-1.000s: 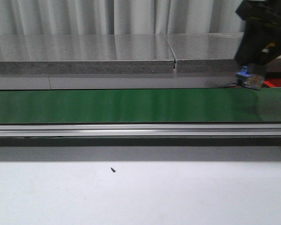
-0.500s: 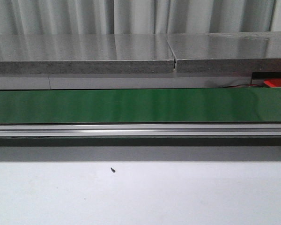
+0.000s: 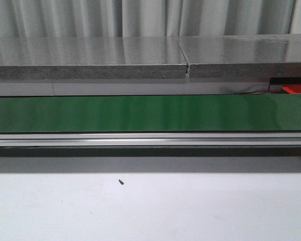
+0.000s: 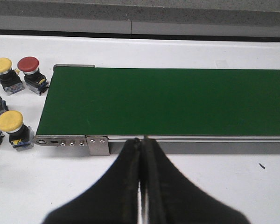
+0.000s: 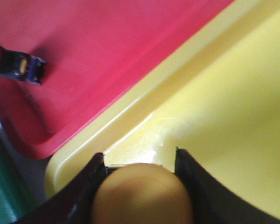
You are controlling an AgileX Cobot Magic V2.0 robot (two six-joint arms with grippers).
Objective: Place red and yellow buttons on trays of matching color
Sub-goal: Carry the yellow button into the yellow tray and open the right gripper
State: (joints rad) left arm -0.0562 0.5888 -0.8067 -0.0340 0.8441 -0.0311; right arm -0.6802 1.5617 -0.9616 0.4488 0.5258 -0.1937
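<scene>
In the right wrist view my right gripper (image 5: 140,158) is shut on a yellow button (image 5: 142,193), whose cap fills the space between the dark fingers. It hangs just over the near corner of the yellow tray (image 5: 224,93). Beside that lies the red tray (image 5: 84,42), with one button (image 5: 18,66) lying in it. In the left wrist view my left gripper (image 4: 141,140) is shut and empty above the white table, near the belt's front rail. Two yellow buttons (image 4: 1,65) (image 4: 10,120) and a red button (image 4: 28,63) stand on the table past the belt's end.
A long green conveyor belt (image 3: 140,113) with an aluminium rail (image 3: 140,139) crosses the front view. Behind it runs a grey stone ledge (image 3: 90,70). A red edge (image 3: 296,89) shows at far right. Neither arm appears in the front view.
Earlier the right arm was at the front view's upper right, carrying a button. It has since gone out of that view to the right.
</scene>
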